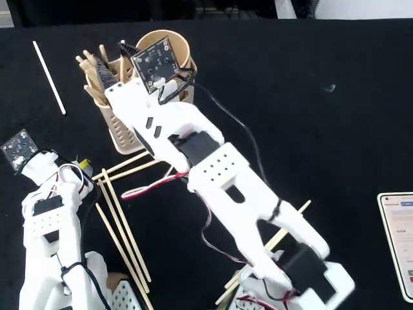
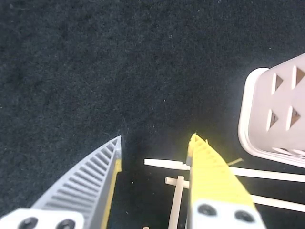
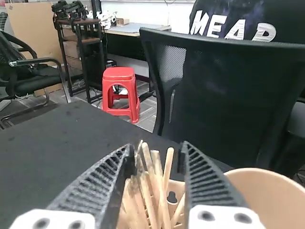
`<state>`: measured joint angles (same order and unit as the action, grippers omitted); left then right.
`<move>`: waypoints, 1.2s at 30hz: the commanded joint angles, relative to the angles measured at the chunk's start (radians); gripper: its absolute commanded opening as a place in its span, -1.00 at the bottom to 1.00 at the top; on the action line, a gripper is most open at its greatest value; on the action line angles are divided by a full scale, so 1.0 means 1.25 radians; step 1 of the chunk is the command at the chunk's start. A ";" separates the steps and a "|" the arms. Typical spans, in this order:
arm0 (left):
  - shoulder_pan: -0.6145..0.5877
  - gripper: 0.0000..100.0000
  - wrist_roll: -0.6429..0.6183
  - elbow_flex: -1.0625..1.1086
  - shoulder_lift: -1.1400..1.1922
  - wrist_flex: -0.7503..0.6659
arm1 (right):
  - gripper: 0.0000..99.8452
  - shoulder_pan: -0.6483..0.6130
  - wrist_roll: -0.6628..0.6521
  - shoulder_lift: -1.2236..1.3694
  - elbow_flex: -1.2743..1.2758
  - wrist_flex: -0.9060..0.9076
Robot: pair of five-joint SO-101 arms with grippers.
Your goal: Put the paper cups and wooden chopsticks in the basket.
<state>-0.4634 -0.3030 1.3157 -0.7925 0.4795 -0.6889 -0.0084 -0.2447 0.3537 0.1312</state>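
Observation:
A pale slotted basket [image 1: 121,132] stands at the table's upper left, holding a bundle of wooden chopsticks [image 1: 97,77] and a tan paper cup [image 1: 173,45]. My right gripper [image 1: 115,59] hangs over the bundle, open, with the upright chopsticks [image 3: 152,176] rising between its fingers and the cup's rim [image 3: 267,188] beside it. Several loose chopsticks [image 1: 121,223] lie on the black cloth below the basket. My left gripper [image 2: 155,140] is open just above their ends [image 2: 176,191], with the basket's wall [image 2: 276,114] to one side. In the high view the left gripper [image 1: 82,168] sits left of the basket.
One thin white stick [image 1: 49,77] lies alone at the far left. Another chopstick [image 1: 290,223] pokes out from under the right arm. A phone [image 1: 397,245] lies at the right edge. Red wires [image 1: 148,186] trail below the basket.

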 commanded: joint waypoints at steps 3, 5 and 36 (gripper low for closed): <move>-0.008 -0.55 -0.001 -0.009 -0.015 -0.012 | -0.75 -0.005 0.005 -0.190 -0.003 0.216; -0.008 -0.55 -0.001 -0.009 -0.015 -0.012 | -0.75 0.001 0.005 -0.271 -0.003 0.414; -0.008 -0.55 -0.001 -0.009 -0.015 -0.011 | -0.39 0.869 -1.207 -0.519 0.493 1.127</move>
<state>-0.4634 -0.3030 1.3157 -0.7925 0.4795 0.3759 -1.2528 -0.8631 0.9551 1.5750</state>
